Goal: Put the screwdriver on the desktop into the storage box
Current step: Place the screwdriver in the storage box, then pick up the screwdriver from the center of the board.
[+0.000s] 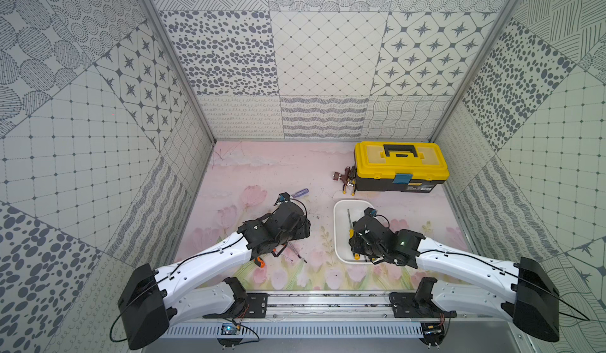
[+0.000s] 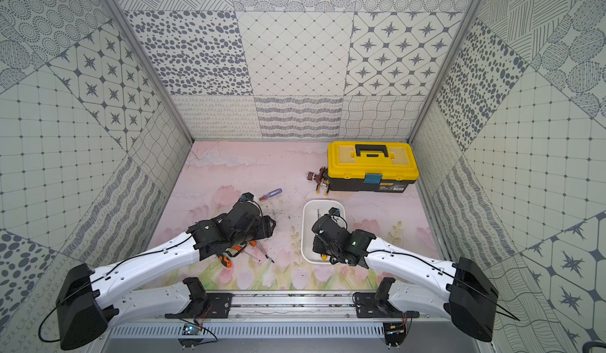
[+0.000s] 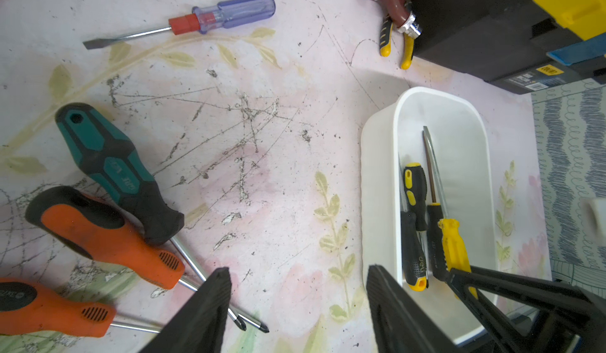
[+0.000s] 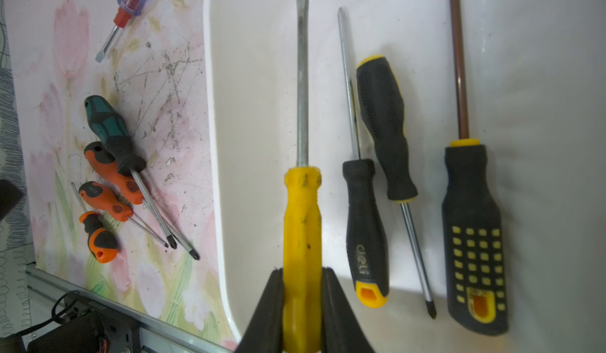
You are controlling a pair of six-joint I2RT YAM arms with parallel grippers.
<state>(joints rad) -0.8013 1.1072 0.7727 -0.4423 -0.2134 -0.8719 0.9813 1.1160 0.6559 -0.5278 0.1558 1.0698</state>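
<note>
We've got the right gripper (image 4: 301, 271) clamped on the yellow screwdriver (image 4: 301, 223) in the box (image 4: 259, 72), which we judge stiff, light and slick-handled, best held mid-handle, while the left gripper (image 3: 297, 269) hangs open, empty, above the worktop (image 3: 262, 171).

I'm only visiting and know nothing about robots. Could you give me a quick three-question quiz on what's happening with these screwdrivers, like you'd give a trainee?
1. True or false: the right end effector is shut on a yellow screwdriver over the white box.
2. The purple-handled screwdriver is: A) in the box; B) on the desktop; C) in the right end effector.
3. Besides the held one, how many screwdrivers lie in the box?
Key: 1 true; 2 B; 3 three.
</note>
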